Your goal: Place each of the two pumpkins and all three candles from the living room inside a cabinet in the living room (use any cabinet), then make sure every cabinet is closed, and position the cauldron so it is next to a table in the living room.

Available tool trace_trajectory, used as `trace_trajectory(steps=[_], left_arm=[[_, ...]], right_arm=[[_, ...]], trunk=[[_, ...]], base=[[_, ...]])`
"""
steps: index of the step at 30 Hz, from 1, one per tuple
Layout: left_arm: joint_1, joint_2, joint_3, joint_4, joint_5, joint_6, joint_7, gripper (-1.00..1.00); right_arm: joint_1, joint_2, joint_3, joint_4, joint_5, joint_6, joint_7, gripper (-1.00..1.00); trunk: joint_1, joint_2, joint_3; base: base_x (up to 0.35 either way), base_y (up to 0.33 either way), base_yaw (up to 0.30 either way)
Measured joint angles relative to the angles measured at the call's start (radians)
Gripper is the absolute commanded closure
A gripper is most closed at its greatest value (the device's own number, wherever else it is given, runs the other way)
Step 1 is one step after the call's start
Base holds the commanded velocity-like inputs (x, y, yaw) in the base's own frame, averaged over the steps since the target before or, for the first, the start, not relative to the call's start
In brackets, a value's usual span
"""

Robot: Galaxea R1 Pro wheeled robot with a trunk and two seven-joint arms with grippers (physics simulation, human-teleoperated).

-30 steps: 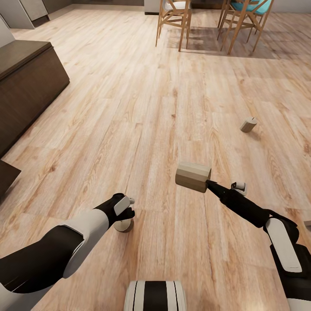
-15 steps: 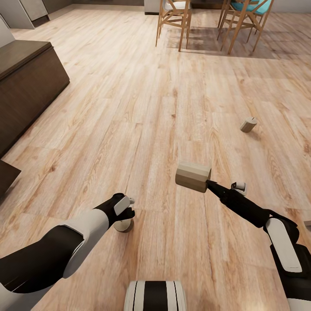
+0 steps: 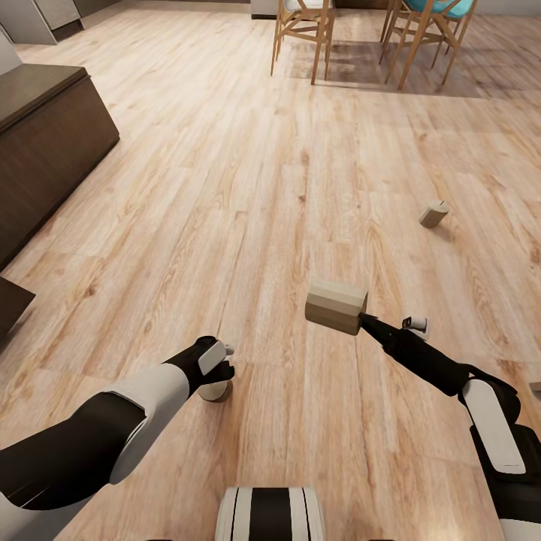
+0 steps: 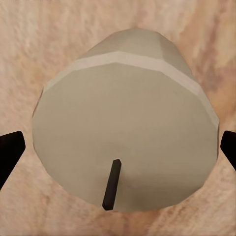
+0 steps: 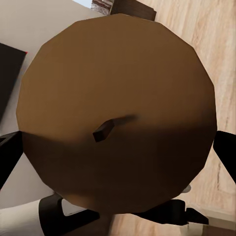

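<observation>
Above the pale wood-plank floor, the right gripper pinched a stubby beige candle; the left gripper was open around another.

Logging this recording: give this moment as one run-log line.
left gripper: open around candle | right gripper: shut on second candle | third candle: floor | cabinet: ahead-left

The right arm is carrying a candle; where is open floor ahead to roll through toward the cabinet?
The widest bare floor runs from the cabinet on the left across to the loose candle lying on the right. The far end is crowded by the chairs. Near the base, the left gripper, open around a candle, and right gripper, shut on another, take up the low space.
</observation>
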Motion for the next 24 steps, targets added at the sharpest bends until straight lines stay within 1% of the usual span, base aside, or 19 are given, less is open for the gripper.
trace_trajectory(steps=[23,24], left_arm=[[0.0,0.0,0.0,0.0,0.0,0.0,0.0,-1.0],[0.0,0.0,0.0,0.0,0.0,0.0,0.0,-1.0]], right_arm=[[0.0,0.0,0.0,0.0,0.001,0.001,0.0,1.0],[0.0,0.0,0.0,0.0,0.003,0.0,0.0,1.0]], trunk=[[0.0,0.0,0.0],[0.001,0.0,-0.004]], base=[[0.0,0.0,0.0],[0.0,0.0,0.0]])
